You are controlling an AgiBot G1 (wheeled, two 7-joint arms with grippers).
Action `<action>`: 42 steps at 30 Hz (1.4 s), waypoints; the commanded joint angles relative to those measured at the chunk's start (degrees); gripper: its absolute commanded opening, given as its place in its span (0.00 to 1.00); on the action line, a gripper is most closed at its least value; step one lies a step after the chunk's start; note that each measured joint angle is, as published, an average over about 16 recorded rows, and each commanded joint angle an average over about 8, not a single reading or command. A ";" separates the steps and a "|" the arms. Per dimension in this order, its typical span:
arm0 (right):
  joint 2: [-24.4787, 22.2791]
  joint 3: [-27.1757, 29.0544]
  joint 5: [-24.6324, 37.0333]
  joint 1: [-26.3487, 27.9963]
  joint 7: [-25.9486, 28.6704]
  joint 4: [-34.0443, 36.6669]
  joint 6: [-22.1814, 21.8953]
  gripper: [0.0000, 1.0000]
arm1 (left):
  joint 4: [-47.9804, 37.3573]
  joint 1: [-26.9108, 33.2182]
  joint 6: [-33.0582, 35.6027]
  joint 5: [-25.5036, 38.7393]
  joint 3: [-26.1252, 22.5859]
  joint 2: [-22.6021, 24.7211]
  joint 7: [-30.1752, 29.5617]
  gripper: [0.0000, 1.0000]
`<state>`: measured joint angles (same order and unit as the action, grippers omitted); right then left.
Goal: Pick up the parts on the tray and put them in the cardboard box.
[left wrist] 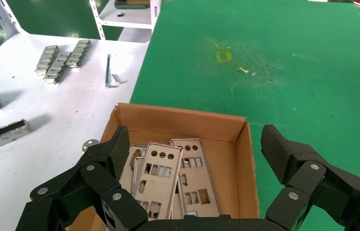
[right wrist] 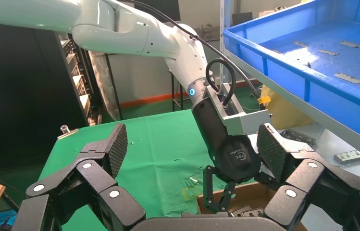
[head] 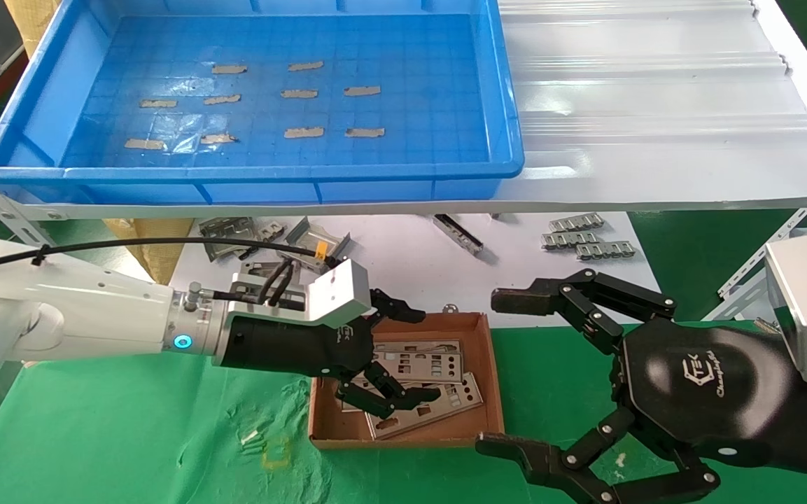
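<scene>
The tray (head: 46, 105) shows no parts; several parts (left wrist: 161, 175) lie in the cardboard box (left wrist: 242, 159) under the spread, empty left hand (head: 393, 353); right hand (head: 508, 371) spread beside it; task looks finished.

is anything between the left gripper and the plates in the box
Nothing visible. The left gripper is open directly over the plates in the cardboard box, with no object between them.

Your head cam looks forward and down over the blue tray (head: 39, 98) up top and the cardboard box (head: 490, 364) below. The left wrist cam sits close, staring down at a slant into that box (left wrist: 242, 159). The right wrist cam faces sideways at the left hand (right wrist: 218, 192). All 3 share the box (right wrist: 259, 192).
</scene>
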<state>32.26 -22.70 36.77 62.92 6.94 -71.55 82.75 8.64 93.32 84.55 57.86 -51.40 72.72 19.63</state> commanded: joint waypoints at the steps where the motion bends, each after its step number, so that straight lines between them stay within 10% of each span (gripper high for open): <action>1: 0.00 0.00 0.00 0.00 0.00 0.00 0.00 1.00 | 0.28 -0.10 -0.16 -0.01 0.12 -0.11 -0.17 1.00; 42: 0.00 -0.01 0.00 0.00 0.00 0.00 0.00 1.00 | 45.46 -22.22 0.75 -11.18 24.76 -26.38 -21.28 1.00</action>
<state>32.26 -22.70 36.77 62.92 6.94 -71.55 82.75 54.09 71.10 85.30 46.68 -26.65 46.35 -1.65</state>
